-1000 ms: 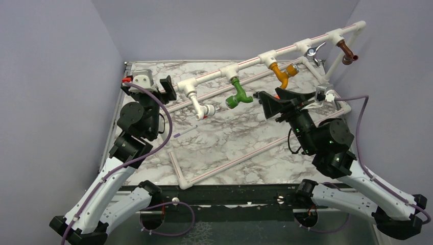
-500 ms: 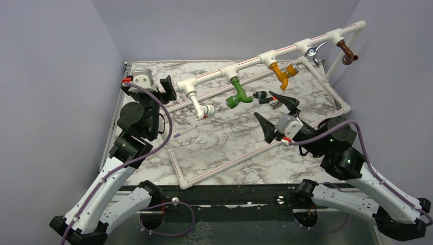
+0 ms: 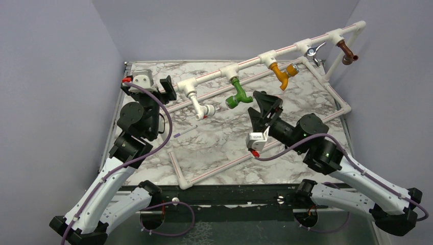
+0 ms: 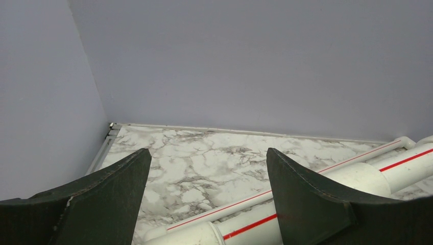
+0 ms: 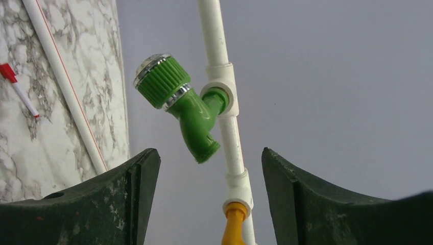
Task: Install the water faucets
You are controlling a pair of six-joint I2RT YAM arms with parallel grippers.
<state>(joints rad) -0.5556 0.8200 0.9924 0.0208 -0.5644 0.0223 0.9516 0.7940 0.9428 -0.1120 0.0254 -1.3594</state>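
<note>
The green faucet (image 3: pixel 238 96) hangs from a tee on the white pipe frame (image 3: pixel 255 60), its ribbed knob pointing left. In the right wrist view the green faucet (image 5: pixel 191 109) is screwed into the pipe (image 5: pixel 217 41), ahead of the open fingers and apart from them. My right gripper (image 3: pixel 265 105) is open and empty just right of it; it also shows in the right wrist view (image 5: pixel 209 153). My left gripper (image 3: pixel 167 88) is open beside the frame's left end; it also shows in the left wrist view (image 4: pixel 208 153).
On the same pipe hang a white faucet (image 3: pixel 200 106), a yellow faucet (image 3: pixel 282 73), a chrome faucet (image 3: pixel 314 52) and a brown faucet (image 3: pixel 347 52). The yellow faucet (image 5: pixel 232 224) shows below the green one. A small purple-tipped stick (image 3: pixel 185 131) lies on the marble table (image 3: pixel 224 138).
My right arm has swung left and turned its wrist, bringing the open gripper from the table's right side to beside the green faucet. The left arm has not moved.
</note>
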